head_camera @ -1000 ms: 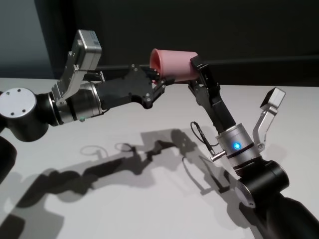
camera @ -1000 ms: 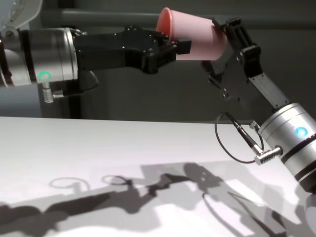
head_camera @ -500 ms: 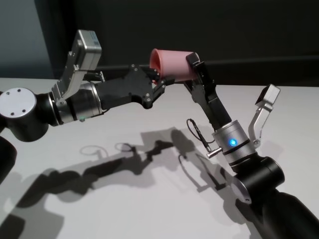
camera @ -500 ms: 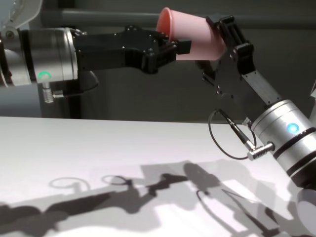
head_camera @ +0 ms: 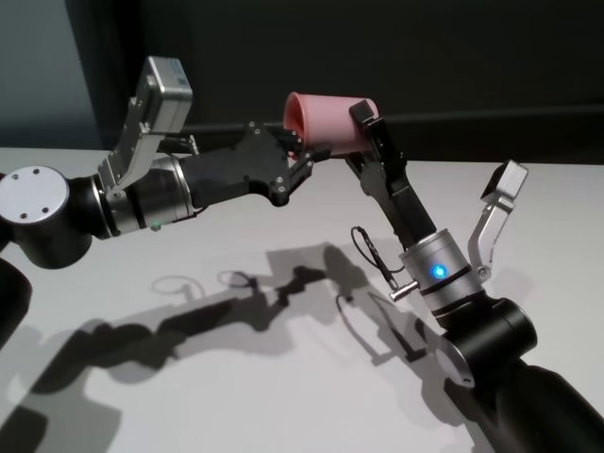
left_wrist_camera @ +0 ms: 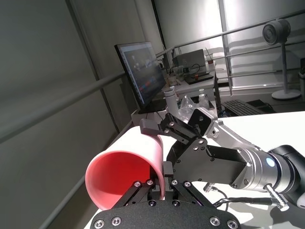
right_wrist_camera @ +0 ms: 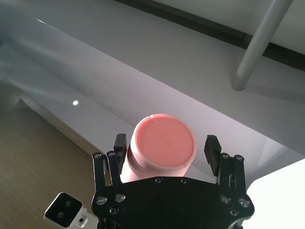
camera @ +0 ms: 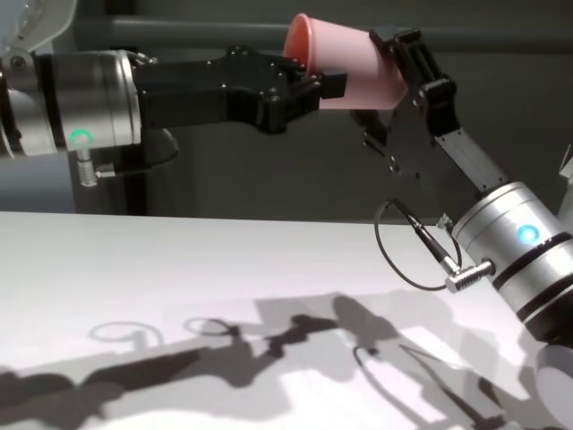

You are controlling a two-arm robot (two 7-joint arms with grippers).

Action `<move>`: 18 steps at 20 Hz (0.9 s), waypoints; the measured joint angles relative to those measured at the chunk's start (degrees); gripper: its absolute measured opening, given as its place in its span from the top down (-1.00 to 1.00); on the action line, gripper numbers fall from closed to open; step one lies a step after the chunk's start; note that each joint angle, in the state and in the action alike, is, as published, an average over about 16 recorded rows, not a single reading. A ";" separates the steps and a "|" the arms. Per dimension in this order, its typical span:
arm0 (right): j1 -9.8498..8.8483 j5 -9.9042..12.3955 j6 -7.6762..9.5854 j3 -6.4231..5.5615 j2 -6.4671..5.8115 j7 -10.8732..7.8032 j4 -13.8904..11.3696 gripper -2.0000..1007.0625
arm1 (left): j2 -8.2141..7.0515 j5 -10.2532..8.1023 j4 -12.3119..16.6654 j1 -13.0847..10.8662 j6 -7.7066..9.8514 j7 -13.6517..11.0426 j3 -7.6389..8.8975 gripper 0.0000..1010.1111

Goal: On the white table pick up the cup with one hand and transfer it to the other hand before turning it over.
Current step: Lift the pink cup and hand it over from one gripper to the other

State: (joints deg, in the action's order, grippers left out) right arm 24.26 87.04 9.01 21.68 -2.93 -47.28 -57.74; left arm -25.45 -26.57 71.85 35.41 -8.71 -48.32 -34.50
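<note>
We can't see the cup [right_wrist_camera: 159, 148] lower wall, hidden behind right pincer [right_wrist_camera: 167, 157] body at frame bottom; rt arm cut off.

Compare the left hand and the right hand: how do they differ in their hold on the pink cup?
The left hand pinches the cup at its open rim; the right hand brackets its base end, fingers apart and not closed. The left arm shows a green light, the right a blue one. Both hands are black and raised above the white table.
</note>
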 joint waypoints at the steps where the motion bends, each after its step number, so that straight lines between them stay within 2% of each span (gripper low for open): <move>1: 0.00 0.09 -0.06 0.11 -0.06 -0.02 -0.05 -0.99 | 0.00 0.00 0.00 0.00 0.00 0.00 0.00 0.90; 10: 0.00 0.93 -0.57 0.97 -0.64 -0.39 -0.46 -0.96 | 0.00 0.00 0.00 0.00 0.00 0.00 0.00 0.90; 18: 0.35 1.68 -0.65 1.74 -1.15 -1.24 -0.21 -0.77 | 0.00 -0.01 0.01 0.00 -0.01 0.00 0.00 0.90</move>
State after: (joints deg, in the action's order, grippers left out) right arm 24.60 88.72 8.36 23.42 -4.08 -48.52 -57.95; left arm -25.45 -26.59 71.85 35.41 -8.72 -48.32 -34.49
